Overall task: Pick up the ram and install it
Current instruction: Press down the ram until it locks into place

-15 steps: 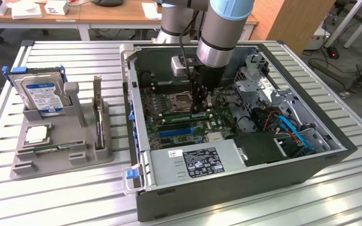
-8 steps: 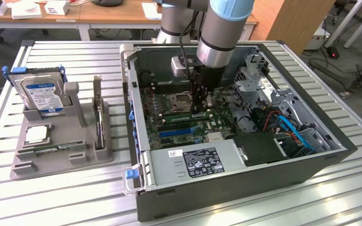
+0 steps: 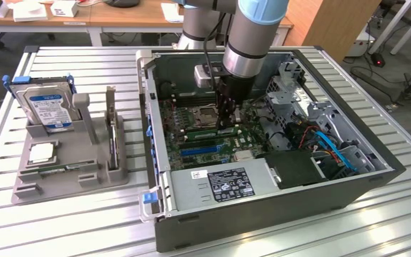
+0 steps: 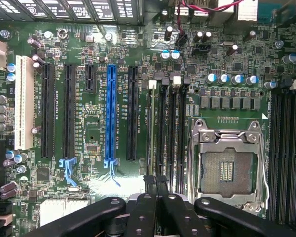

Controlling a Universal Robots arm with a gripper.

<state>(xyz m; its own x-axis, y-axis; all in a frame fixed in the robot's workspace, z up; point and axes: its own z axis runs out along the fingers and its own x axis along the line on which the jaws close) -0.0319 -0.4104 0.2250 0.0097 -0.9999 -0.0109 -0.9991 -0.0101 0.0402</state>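
Inside the open computer case [image 3: 263, 219], which lies on its side on the slatted metal counter [image 3: 62, 230], the arm [image 3: 252, 32] reaches straight down and the tool [image 3: 227, 126] stands low over the main board with its fingers drawn together. The wrist view looks straight along the tool [image 4: 157, 183], and in it the ram [image 4: 150, 133] appears as a thin pale-green edge standing in a memory slot, the one farthest from the empty processor socket [image 4: 227, 170], and it runs up to the closed fingertips; whether they pinch it or only rest against it I cannot tell. In the exterior view the ram [image 3: 226, 130] is a long green strip at the tool's tip, mostly in plain view. The wrist view also picks out the long blue card slot [image 4: 110, 113], black slots on either side of it, and a white slot [image 4: 23, 101] near the board's edge. The exterior view alone gives the surroundings: a grey power supply [image 3: 220, 184] close by the tool on the near side, drive cages and blue cables [image 3: 334, 150] towards the exterior view's right, and the case walls closing in all round, so open room lies only above. Well apart, at the exterior view's left, a grey holder [image 3: 70, 179] carries a hard drive [image 3: 48, 104], a square chip [image 3: 41, 153] and an upright card [image 3: 111, 120].
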